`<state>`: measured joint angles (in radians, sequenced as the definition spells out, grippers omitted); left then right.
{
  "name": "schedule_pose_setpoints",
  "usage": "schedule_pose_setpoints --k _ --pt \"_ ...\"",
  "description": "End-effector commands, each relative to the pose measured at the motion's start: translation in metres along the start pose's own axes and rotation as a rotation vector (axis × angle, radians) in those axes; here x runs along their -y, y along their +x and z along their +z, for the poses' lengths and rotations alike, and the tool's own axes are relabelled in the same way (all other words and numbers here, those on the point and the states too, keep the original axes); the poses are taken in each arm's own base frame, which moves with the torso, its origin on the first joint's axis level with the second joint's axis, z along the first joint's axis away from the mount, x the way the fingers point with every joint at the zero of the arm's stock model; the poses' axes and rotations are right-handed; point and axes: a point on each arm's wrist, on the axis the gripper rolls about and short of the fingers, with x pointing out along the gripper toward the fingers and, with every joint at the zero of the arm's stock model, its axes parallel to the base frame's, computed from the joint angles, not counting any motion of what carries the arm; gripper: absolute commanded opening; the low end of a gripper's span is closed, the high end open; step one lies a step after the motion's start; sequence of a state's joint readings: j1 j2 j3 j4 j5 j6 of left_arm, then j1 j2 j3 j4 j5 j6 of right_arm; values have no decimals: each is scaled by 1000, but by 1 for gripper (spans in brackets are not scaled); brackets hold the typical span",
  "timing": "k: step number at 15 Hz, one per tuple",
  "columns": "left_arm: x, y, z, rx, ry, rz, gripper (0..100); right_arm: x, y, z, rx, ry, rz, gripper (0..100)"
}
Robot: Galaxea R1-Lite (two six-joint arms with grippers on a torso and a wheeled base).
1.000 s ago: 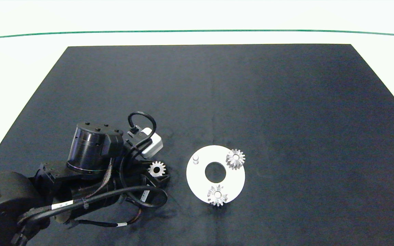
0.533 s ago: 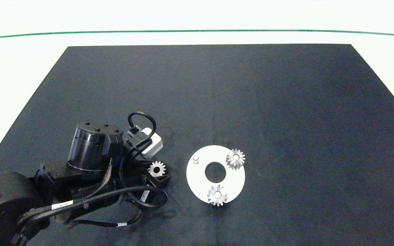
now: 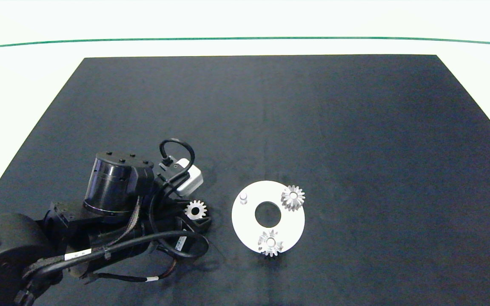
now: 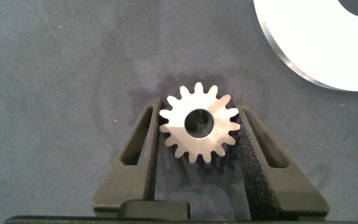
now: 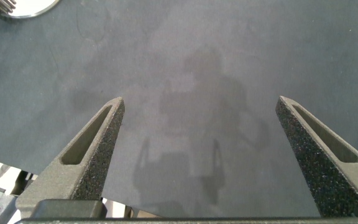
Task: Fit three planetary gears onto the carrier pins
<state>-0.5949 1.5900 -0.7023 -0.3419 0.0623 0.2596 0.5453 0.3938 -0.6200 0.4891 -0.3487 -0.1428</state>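
- The left gripper [image 3: 195, 211] sits low over the black mat [image 3: 270, 106], near the mat's front edge and toward its left side, its arm coming in from the front-left corner.
- In the left wrist view the left gripper [image 4: 199, 134] has its two fingers [image 4: 135, 155] drawn in against opposite sides of a silver gear [image 4: 199, 132]. The foam pads touch the gear's teeth, so the gear is clamped between them.
- The clamped gear [image 3: 195, 210] lies flat, bore facing up, just beside the left rim of the white disc [image 3: 249, 223] without touching it.
- The white disc lies flat on the mat, near the front edge and about midway along it. It has a large centre hole [image 3: 268, 214].
- A second gear [image 3: 292, 197] is seated on a pin at the disc's far-right rim, teeth overhanging the edge.
- A third gear [image 3: 270, 242] is seated on a pin at the disc's front rim, also overhanging.
- One bare pin [image 3: 243, 197] stands upright on the disc's far-left part, on the side nearest the clamped gear.
- The right gripper [image 5: 199, 155], seen only in the right wrist view, hangs with its fingers spread wide, holding nothing, over bare mat close to one mat edge; the disc rim [image 5: 30, 9] shows well apart from it.
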Motion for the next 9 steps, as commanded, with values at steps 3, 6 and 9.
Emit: schedule_pose_setpoints --k 3,6,9 --pt "0 -5 3 22 2 0 0 0 0 0 -4 -3 -3 100" --pt "8 -16 12 69 14 -10 0 0 0 0 -4 -3 -3 100" --pt "21 -21 27 108 39 11 0 0 0 0 -4 -3 -1 100"
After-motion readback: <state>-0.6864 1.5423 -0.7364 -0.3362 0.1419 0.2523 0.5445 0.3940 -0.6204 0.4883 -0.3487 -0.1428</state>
